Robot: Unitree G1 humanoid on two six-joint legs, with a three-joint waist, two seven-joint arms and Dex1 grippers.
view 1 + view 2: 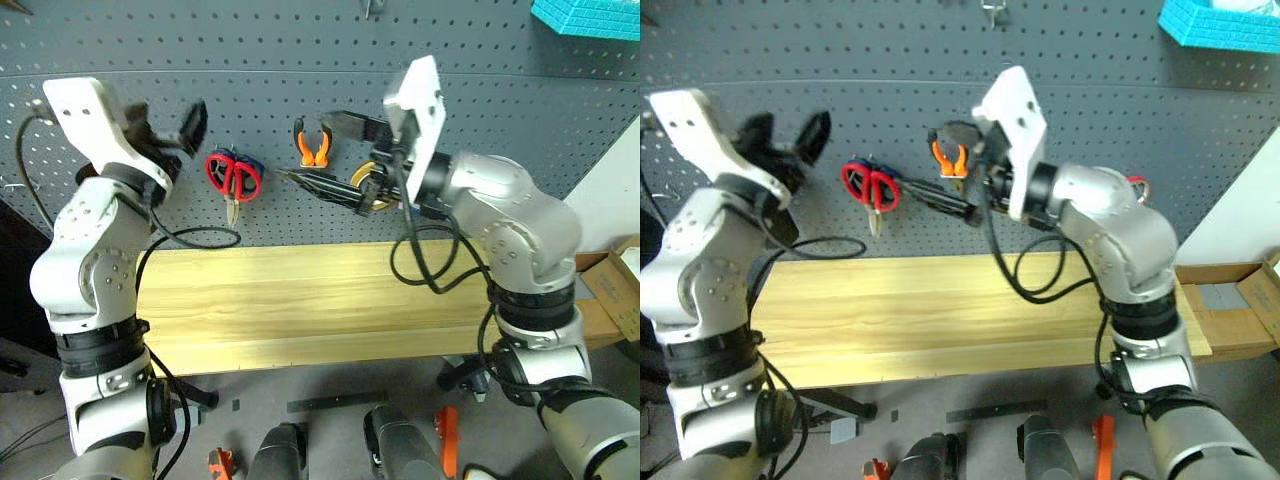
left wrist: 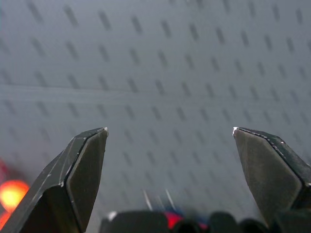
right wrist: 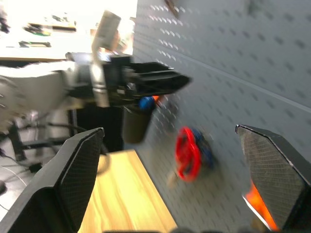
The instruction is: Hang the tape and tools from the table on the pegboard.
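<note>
On the dark grey pegboard (image 1: pixel 250 60) hang the red scissors (image 1: pixel 233 178), with a bit of blue showing behind their handles. To their right hang the small orange pliers (image 1: pixel 314 152). My left gripper (image 1: pixel 165 126) is open and empty, up at the board just left of the scissors. My right gripper (image 1: pixel 306 148) is open too. It points left along the board, and the pliers appear between its black fingers without being gripped. The light wooden table (image 1: pixel 300 300) below is bare.
A turquoise basket (image 1: pixel 590 15) sits high on the board at the right. Cardboard boxes (image 1: pixel 612 290) stand off the table's right end. Something yellow (image 1: pixel 366 186) shows beside my right wrist. Black cables hang from both arms over the table's back edge.
</note>
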